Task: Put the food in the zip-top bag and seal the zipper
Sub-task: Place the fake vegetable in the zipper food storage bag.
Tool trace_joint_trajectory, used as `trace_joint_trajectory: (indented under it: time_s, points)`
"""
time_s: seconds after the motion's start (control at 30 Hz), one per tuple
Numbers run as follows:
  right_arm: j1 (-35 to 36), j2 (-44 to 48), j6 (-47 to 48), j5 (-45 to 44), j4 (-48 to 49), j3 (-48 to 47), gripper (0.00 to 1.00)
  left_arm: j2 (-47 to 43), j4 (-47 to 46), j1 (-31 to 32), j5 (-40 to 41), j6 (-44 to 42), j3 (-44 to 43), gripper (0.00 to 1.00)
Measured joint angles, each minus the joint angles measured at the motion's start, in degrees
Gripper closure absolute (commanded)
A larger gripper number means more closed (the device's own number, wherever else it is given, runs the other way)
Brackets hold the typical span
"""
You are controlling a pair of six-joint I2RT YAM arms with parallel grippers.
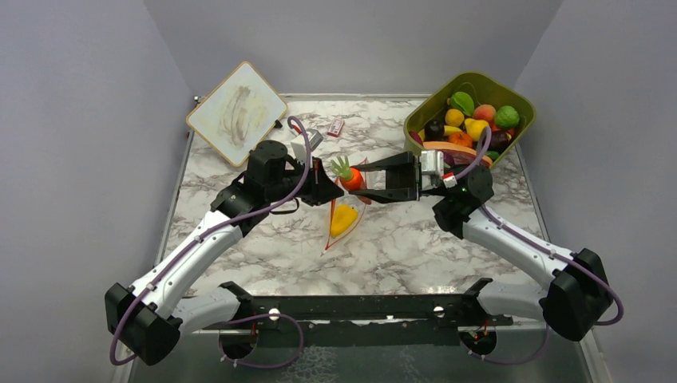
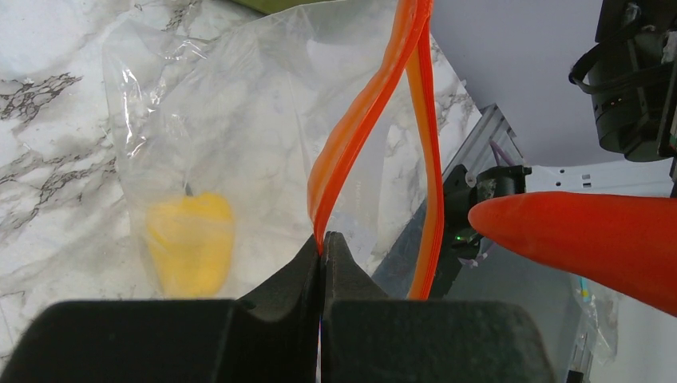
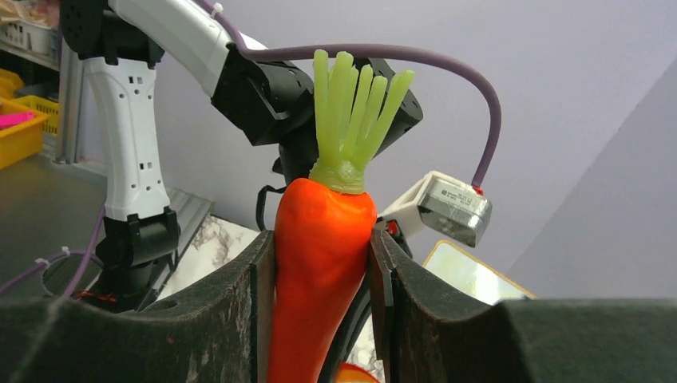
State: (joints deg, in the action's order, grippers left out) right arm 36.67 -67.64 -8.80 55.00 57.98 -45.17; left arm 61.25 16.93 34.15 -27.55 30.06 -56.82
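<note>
Where the clear, floppy plastic zip-top bag [image 1: 334,238] [image 2: 239,104] lay near the middle of the table, its mouth end was lifted toward the two arms and its body trailed down onto the marble. The zipper [image 2: 349,152], a thin orange-red strip along that mouth, stood parted into two bands with a gap between them. Inside the bag, low down, sat one piece of food: a yellow plastic toy pepper [image 1: 343,219] [image 2: 190,243], seen through the film.

The left gripper [image 1: 331,190] [image 2: 323,247] had its black jaws pinched tight on one band of the zipper, holding that edge up. Just beside the open mouth, the right gripper [image 1: 369,182] [image 3: 321,239] gripped an orange toy carrot [image 1: 352,177] [image 3: 319,263] [image 2: 583,239] with a pale green leafy top, its jaws pressed against the carrot's sides. The carrot's pointed end reached toward the parted bands without being inside the bag, as far as I could tell.

Behind the right arm, at the far right corner, an olive-green plastic tub [image 1: 479,80] leaned tilted against the wall, piled with more toy fruits and vegetables in green, yellow, orange, peach and dark purple. A small red-white packet [image 1: 336,127] lay at the far edge of the white-and-grey marbled table [image 1: 415,239], and a square whitish board [image 1: 237,113] leaned at the far left corner.
</note>
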Motion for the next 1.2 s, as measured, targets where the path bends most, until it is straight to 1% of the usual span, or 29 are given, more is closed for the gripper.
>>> trace_joint_trajectory:
  time_s: [0.2,0.53,0.6,0.7,0.8,1.03,1.2]
  points:
    - [1.66,-4.52,3.37,0.15,1.29,-3.34,0.91,-0.02,0.0,0.0,-0.09,-0.13,0.0,1.0]
    - [1.97,-8.31,11.72,-0.02,0.02,-3.63,0.89,-0.94,0.09,0.0,-0.66,-1.03,0.0,1.0]
    - [1.97,-8.33,13.7,-0.24,-0.66,-3.61,0.85,-1.16,0.09,0.0,-1.03,-1.07,0.0,1.0]
    - [1.97,-8.33,16.09,-0.79,-1.79,-3.37,0.75,-1.4,0.09,0.0,-1.44,-1.07,0.0,1.0]
    - [1.99,-8.33,17.66,-1.97,-2.62,-2.1,0.71,-1.84,0.11,0.0,-1.46,-1.14,0.0,1.0]
    - [1.99,-7.13,20.57,-3.87,-7.21,1.22,0.65,-2.93,0.13,0.0,-1.42,-1.25,0.07,1.0]
    - [2.01,-3.85,23.61,-5.05,-11.98,1.29,0.68,-3.23,0.09,0.0,-1.42,-1.22,0.11,1.0]
